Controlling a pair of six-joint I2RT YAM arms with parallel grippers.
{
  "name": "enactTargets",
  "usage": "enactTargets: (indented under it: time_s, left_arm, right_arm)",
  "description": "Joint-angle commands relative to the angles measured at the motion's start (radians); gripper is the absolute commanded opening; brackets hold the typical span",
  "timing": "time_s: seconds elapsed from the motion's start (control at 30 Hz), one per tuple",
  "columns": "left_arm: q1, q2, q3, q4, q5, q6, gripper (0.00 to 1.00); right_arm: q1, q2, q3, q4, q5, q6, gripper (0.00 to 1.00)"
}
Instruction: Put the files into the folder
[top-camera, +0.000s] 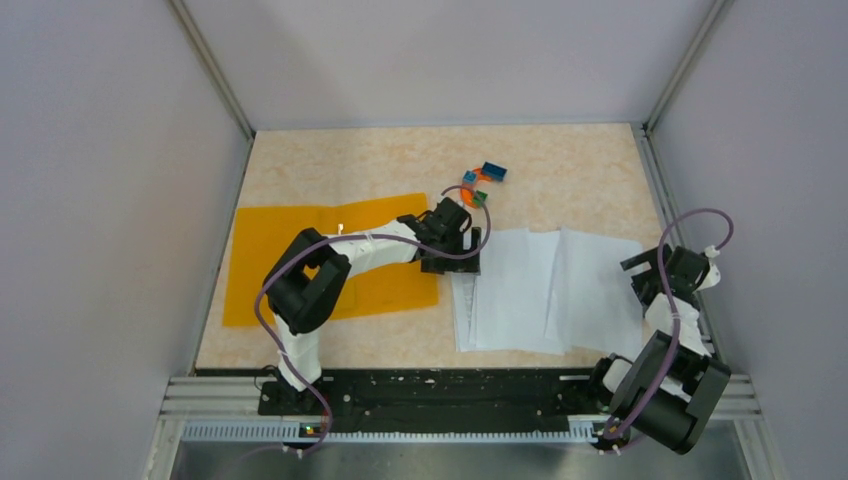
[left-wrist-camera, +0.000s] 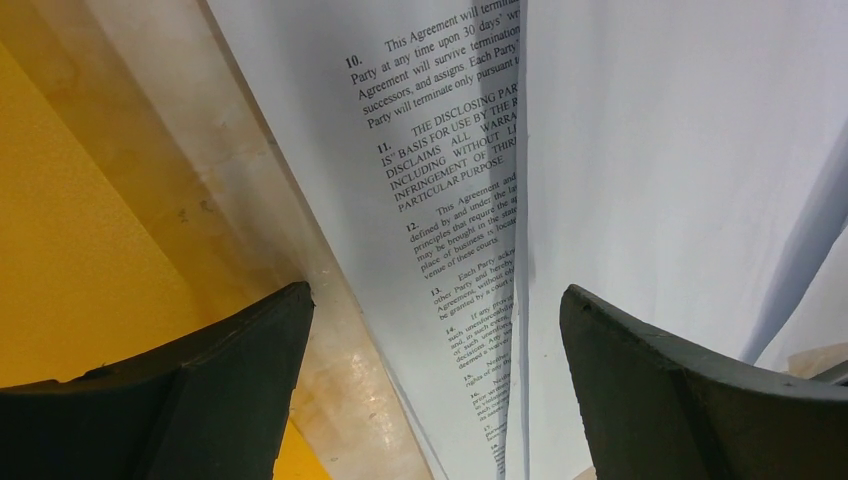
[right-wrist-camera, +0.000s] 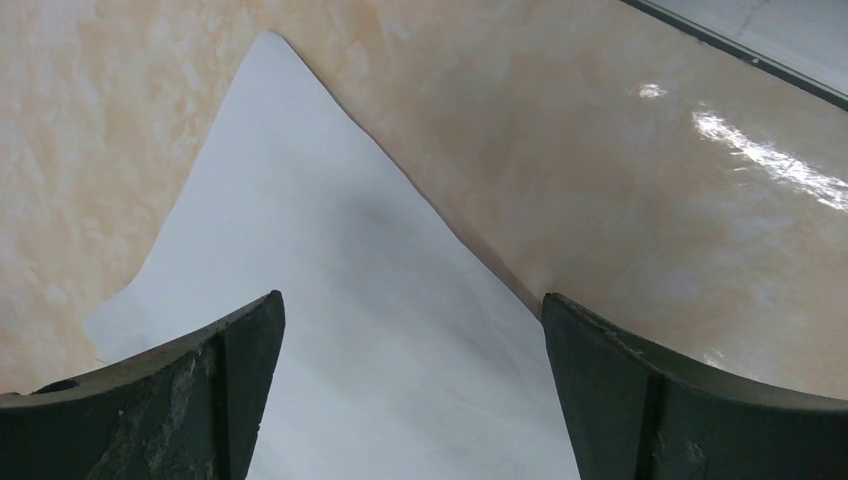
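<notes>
The step in hand looks like the first grasp of the files (top-camera: 530, 290), none of which is in the folder (top-camera: 270, 250) yet. The sheets lie fanned and overlapping in the middle of the table (top-camera: 560, 170), reaching toward its right edge. The folder lies flat by the left edge, with the left arm reaching across it. The left gripper (left-wrist-camera: 435, 300) hangs spread wide over the sheets' left edge, a printed page between its fingers and nothing pinched. The right gripper (right-wrist-camera: 410, 300) is likewise spread over a blank sheet's corner near the right edge. The next move probably calls for lowering onto an edge and closing gently, since thin paper flat on a smooth top is hard to lift; sliding may serve better. Whether the folder is open I cannot tell. The top is glossy, marbled beige. A few blocks (top-camera: 482, 180) sit toward the far edge, and plain grey walls (top-camera: 100, 200) close in three sides.
</notes>
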Motion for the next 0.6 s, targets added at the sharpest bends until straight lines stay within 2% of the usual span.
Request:
enactTargets:
  time_s: [0.0,0.3,0.57]
  left_arm:
    - [0.002,0.03,0.004,0.041,0.049,0.006,0.98]
    - [0.001,0.066,0.043,0.018,0.052,0.005,0.99]
    - [0.005,0.076,0.086,-0.024,0.043,0.02,0.99]
  right_arm:
    - [0.048,0.031,-0.052,-0.041,-0.101,0.006,0.99]
    - [0.37,-0.002,-0.028,-0.067,0.002,0.143,0.99]
    - [0.381,0.021,0.046,-0.107,0.069,0.048,0.99]
